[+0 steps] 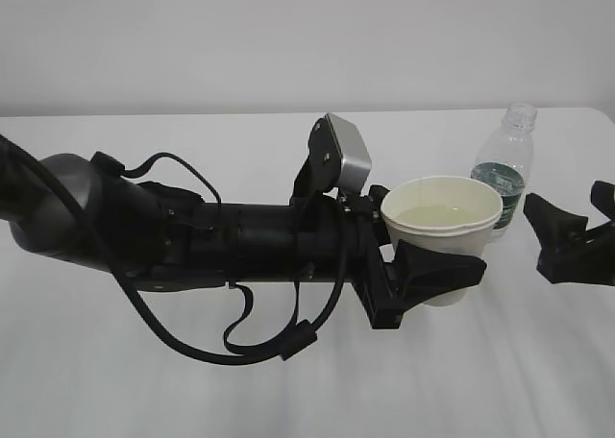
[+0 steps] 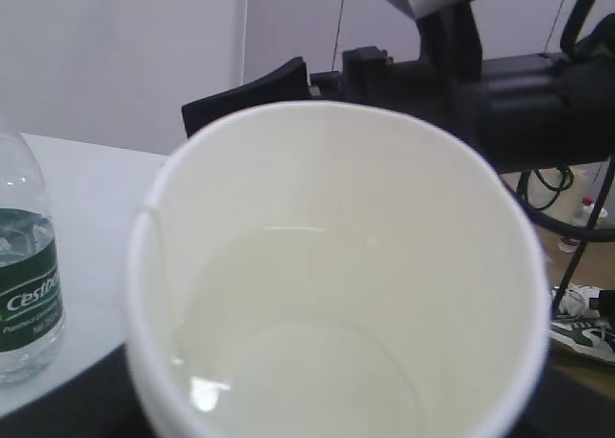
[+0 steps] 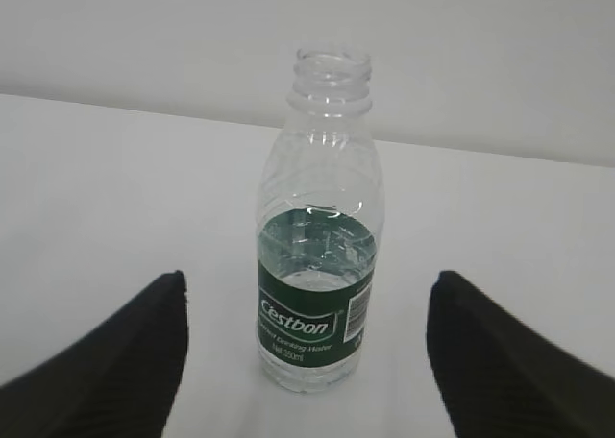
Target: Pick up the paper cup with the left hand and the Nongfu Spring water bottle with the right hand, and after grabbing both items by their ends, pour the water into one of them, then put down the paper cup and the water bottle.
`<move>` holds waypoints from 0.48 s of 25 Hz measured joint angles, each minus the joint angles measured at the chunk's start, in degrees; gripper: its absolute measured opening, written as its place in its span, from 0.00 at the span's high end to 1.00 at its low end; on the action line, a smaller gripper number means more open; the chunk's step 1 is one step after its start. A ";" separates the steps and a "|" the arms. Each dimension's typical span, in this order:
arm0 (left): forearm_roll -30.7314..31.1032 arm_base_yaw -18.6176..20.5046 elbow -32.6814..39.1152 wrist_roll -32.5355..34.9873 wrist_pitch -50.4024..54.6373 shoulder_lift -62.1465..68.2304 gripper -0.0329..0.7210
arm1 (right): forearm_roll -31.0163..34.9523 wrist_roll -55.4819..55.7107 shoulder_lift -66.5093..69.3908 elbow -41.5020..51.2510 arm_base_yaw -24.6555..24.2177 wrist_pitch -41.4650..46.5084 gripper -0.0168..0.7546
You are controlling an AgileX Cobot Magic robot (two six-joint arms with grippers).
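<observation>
The black left hand (image 1: 434,275), on a thick black arm with looping cables and a silver-grey box (image 1: 346,155) near its wrist, reaches in from the left across the white worktop (image 1: 192,390). Its fingers are clamped around the lower wall of the small white tapered paper cup (image 1: 443,219), which stands upright with its rolled rim level. The left wrist view looks at a slant into the cup: clear water (image 2: 307,352) fills its lower part over the pale cream-yellow inside.

Just right of the cup and a little behind it stands the small clear ribbed plastic bottle (image 1: 504,174), upright on the worktop, capless, its threaded neck open. The cup's rim overlaps the bottle's lower left side in the exterior view; whether they touch cannot be told. The bottle's dark green label band (image 3: 309,328) carries the white word "Cestbon" with a smaller white line beneath that is too fine to read, and a white barcode patch at the band's right edge. Water stands in the bottle up to about the top of the label.

Right of the bottle, the black right hand (image 1: 569,229) is spread apart, holding nothing. In the right wrist view its two dark fingers (image 3: 115,361) sit either side of the bottle, clear of it.
</observation>
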 joint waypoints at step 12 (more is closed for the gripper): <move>-1.37 0.10 0.00 0.00 0.11 -0.34 0.34 | -0.21 -1.42 -1.27 4.91 0.00 0.00 0.22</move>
